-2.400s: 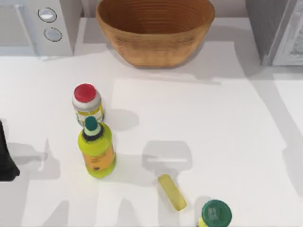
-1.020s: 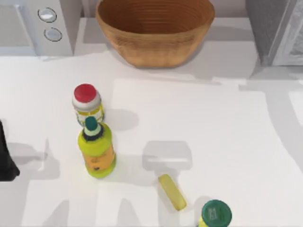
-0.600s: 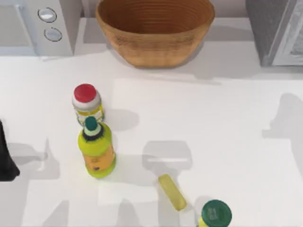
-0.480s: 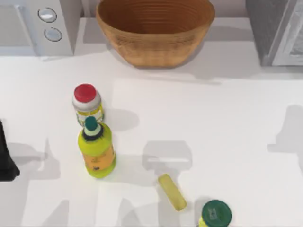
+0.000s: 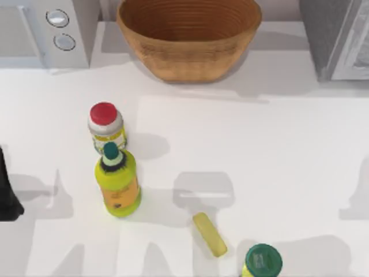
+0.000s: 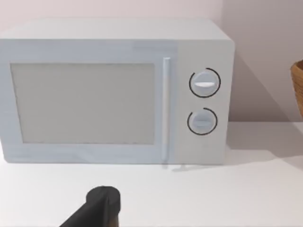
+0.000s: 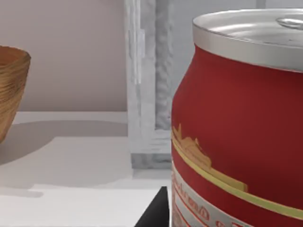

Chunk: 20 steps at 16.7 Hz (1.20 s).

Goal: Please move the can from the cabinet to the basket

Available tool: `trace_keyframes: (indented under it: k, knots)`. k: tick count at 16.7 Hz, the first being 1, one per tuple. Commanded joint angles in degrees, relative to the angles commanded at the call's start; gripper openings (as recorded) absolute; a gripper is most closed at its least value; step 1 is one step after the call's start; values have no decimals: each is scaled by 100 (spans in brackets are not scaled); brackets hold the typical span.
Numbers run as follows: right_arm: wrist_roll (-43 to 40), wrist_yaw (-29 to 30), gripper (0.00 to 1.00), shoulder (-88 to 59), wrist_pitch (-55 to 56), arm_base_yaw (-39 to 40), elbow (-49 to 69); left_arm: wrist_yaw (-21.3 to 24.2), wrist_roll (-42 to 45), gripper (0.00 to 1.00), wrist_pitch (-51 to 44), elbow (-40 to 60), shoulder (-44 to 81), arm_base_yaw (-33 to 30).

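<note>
The can (image 7: pixel 236 123), red with a silver top, looms close in the right wrist view. My right gripper (image 7: pixel 222 220) is shut on it, and one dark finger (image 7: pixel 156 215) shows against its side. Behind the can stands the grey cabinet (image 7: pixel 147 94) with its pale door frame, at the table's back right corner (image 5: pixel 340 34). The tan wicker basket (image 5: pixel 190 40) sits at the back centre, and its rim (image 7: pixel 12 80) edges into the right wrist view. My left gripper (image 6: pixel 102 208) stays parked at the table's left edge (image 5: pixel 6 196), facing the white appliance.
A white appliance with two knobs (image 5: pixel 52 32) stands at the back left. A red-capped jar (image 5: pixel 105 124) and a green-capped bottle (image 5: pixel 117 184) stand left of centre. A small yellow piece (image 5: pixel 209 234) and another green-capped bottle (image 5: pixel 262 261) are near the front edge.
The right arm's shadow on the table has slid from beside the cabinet toward the front right. The left arm and the table's objects have not moved.
</note>
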<state>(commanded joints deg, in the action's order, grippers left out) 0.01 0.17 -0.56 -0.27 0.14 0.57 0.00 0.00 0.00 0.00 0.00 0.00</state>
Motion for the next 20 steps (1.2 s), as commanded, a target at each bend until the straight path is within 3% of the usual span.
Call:
trace_keyframes:
  k: [6,10,14,20]
  knots:
    - [9,-13,0,12,12,3,-92,0,0,100,0,0,0,0]
    - [20,175,0,-578,206,230,493,0,0,100,0,0,0,0]
    - [36,652,0,-2125,579,717,1881,0,0,100,0,0,0,0]
    - [60,1706,0,-5720,1247,1678,4776,0,0,100,0,0,0,0]
